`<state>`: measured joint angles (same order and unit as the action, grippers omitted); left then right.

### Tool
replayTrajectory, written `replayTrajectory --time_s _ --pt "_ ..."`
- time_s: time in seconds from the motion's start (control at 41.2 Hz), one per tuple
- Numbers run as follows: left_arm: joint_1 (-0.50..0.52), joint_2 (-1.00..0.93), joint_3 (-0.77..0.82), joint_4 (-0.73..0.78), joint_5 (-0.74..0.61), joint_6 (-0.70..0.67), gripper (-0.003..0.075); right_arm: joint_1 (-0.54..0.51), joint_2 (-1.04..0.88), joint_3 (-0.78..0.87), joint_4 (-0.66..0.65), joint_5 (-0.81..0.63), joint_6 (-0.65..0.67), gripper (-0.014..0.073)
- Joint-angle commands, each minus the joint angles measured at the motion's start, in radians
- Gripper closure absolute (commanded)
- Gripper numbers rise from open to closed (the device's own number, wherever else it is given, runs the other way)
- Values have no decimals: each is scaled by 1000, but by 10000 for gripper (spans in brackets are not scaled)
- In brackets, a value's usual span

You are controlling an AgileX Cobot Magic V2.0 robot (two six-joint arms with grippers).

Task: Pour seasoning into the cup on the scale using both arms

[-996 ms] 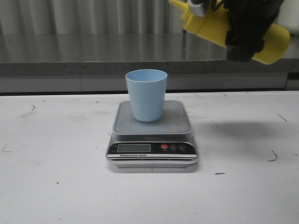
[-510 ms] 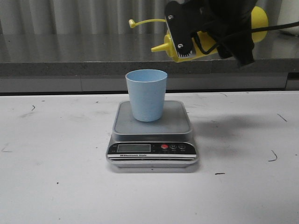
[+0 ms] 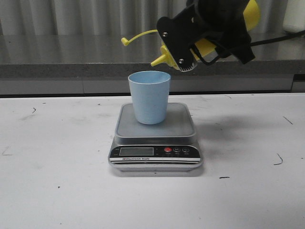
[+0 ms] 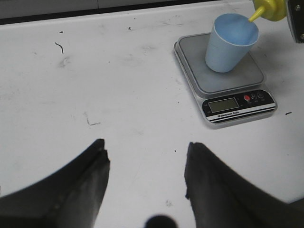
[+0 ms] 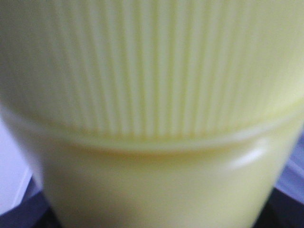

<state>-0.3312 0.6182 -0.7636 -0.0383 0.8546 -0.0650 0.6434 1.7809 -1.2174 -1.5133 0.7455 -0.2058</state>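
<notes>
The light blue cup [image 3: 149,97] stands upright on the silver scale [image 3: 155,143]; both also show in the left wrist view, the cup [image 4: 230,43] and the scale [image 4: 228,80]. My right gripper [image 3: 190,43] is shut on the yellow seasoning bottle [image 3: 207,46], tilted with its nozzle [image 3: 158,60] pointing down-left just above the cup's right rim. Its tethered tip cover [image 3: 125,41] hangs loose to the left. The bottle fills the right wrist view [image 5: 152,114]. My left gripper [image 4: 145,159] is open and empty over bare table, left of and nearer than the scale.
A grey counter ledge [image 3: 71,62] runs along the back of the white table [image 3: 57,181]. Small dark scuff marks dot the table top.
My right arm has swung the bottle left, turning it so the nozzle now points at the cup's rim. The cup and scale have not moved.
</notes>
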Motion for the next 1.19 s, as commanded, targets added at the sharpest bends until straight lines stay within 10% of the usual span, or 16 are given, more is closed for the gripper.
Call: replayTrajectory --time_s 0.0,0.17,0.461,0.801,1.166 --pt "0 -1 -25 -12 -71 -2 355 1 -56 -40 -97 48 -2 274" --pt "0 -1 -25 -12 -71 -2 355 1 -56 -40 -92 39 148 274" --pt "0 -1 -25 -12 -67 -2 355 -4 -112 -32 -7 8 793 274" --pt "0 -1 -25 -12 -65 -2 355 -134 -361 138 328 -268 921 274" --pt "0 -1 -25 -12 -65 -2 355 -395 -431 398 145 -666 1297 274"
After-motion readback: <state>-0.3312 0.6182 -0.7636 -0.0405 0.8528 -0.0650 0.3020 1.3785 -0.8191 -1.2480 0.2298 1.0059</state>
